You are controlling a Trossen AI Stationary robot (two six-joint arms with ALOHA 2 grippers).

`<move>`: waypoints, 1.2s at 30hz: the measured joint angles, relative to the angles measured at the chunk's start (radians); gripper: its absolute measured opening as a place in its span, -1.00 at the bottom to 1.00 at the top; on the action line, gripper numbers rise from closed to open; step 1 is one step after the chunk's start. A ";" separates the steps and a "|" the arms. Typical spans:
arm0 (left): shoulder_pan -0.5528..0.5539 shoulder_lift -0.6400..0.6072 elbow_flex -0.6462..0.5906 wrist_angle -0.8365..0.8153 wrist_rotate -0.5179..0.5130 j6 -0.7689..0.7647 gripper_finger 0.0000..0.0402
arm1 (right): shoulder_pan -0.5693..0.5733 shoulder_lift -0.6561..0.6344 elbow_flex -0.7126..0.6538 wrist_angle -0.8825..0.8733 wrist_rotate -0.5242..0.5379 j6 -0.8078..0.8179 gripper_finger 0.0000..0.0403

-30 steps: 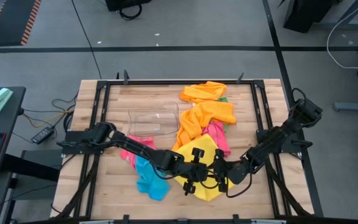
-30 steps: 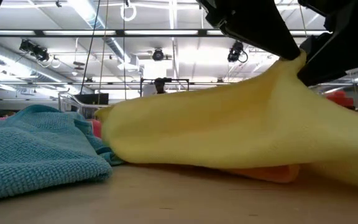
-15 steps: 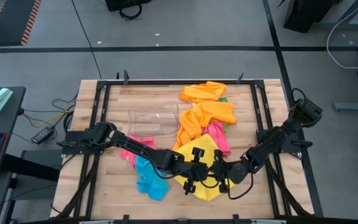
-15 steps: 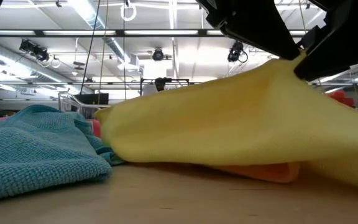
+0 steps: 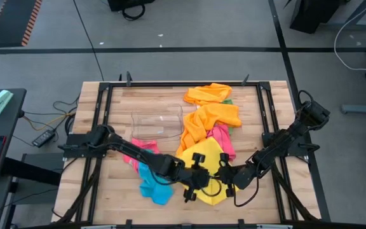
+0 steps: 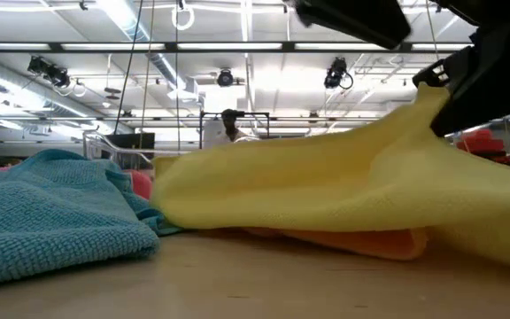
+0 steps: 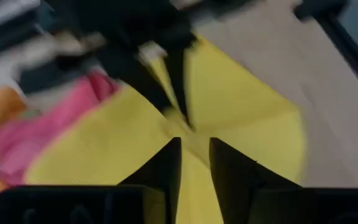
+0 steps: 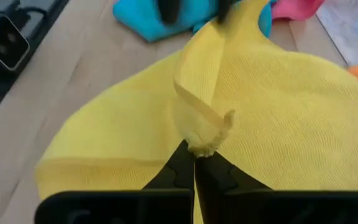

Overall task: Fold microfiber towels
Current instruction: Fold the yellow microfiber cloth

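A yellow towel lies near the table's front middle, one part drawn up into a peak. My right gripper is shut on that peak. My left gripper hovers just left of it over the yellow towel, its fingers a little apart and empty. A blue towel lies crumpled to the left. Pink towels and orange towels lie behind. My right gripper pinches a gathered fold of the yellow towel between its two fingers. It comes slanting from the table's right and from above. The fold is lifted into a peak. The rest of the towel slopes down from it and lies on the table.
A clear plastic bin stands behind the towels, left of centre. A second orange towel with a bit of green lies at the far edge. An orange towel edge shows under the yellow one. Bare wood lies at the far left.
My left gripper has come away from the yellow towel's peak, going up and a little toward the table's near left. The towel's left slope has sagged lower. My right gripper has closed on the peak, hardly moving.
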 joint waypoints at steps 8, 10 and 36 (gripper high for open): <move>-0.044 0.003 -0.002 -0.359 0.000 -0.195 -0.39 | 0.000 0.000 0.000 -0.009 -0.075 0.001 -0.98; -0.045 0.003 -0.002 -0.430 -0.006 -0.217 -0.37 | 0.000 0.000 0.000 -0.010 -0.097 -0.003 -0.98; 0.188 0.005 -0.081 -0.351 0.525 0.001 -0.44 | 0.000 0.000 0.000 -0.009 -0.122 -0.032 -0.98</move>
